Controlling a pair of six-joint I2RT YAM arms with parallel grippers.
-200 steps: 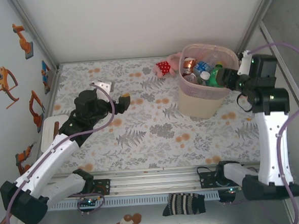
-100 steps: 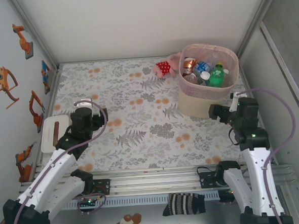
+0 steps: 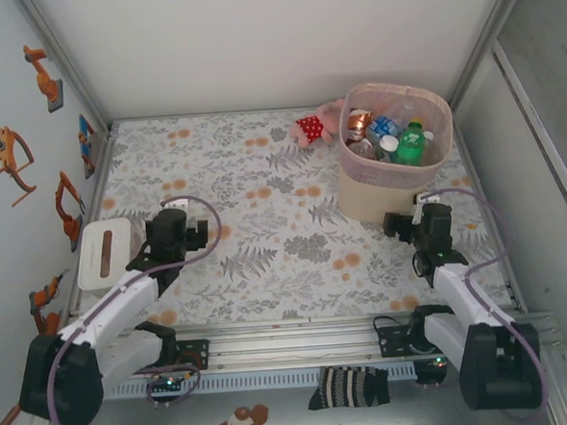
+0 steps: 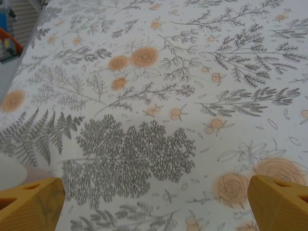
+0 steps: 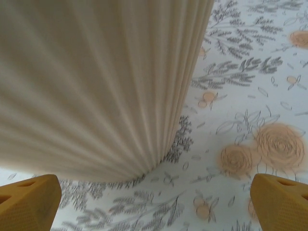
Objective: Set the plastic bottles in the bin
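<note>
Far right, bin (image 3: 377, 199) holds plastic bottles (image 3: 409, 145); left jaws, right jaws open wide, empty.

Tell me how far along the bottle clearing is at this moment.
Done: the plastic bottles, a green one among them, lie heaped inside the bin. In hand: nothing; the left gripper and right gripper hover over the floral cloth with jaws open and empty. Left: apparently nothing, since the top view shows no loose bottle on the cloth, just a red dotted soft toy beside the bin.
</note>
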